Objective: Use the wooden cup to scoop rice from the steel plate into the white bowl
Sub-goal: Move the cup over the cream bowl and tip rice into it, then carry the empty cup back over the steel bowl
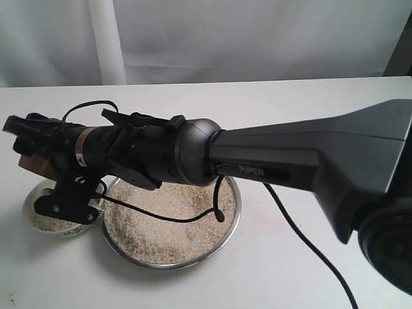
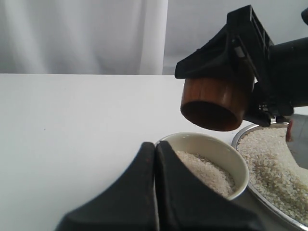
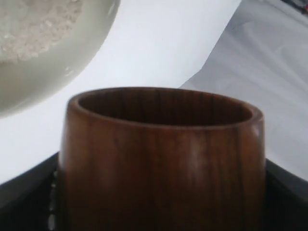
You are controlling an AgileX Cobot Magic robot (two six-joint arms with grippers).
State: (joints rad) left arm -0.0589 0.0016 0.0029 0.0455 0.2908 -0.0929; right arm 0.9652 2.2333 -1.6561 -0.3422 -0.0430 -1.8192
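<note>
Right gripper (image 1: 27, 143) is clamped on the wooden cup (image 2: 215, 102), jaws spread wide across its barrel. We see the cup tipped over, mouth facing down toward the white bowl (image 2: 239, 169), hanging above it with clear air between. The bowl holds a layer of rice (image 2: 204, 169) and sits on the white table (image 1: 193, 290) just beside the steel plate (image 1: 235, 215); we can't tell if the rims touch. The plate is covered with more rice, and the right arm stretches across over it. Left gripper (image 2: 155, 147) is held up near the bowl, jaws pressed together, nothing in them.
</note>
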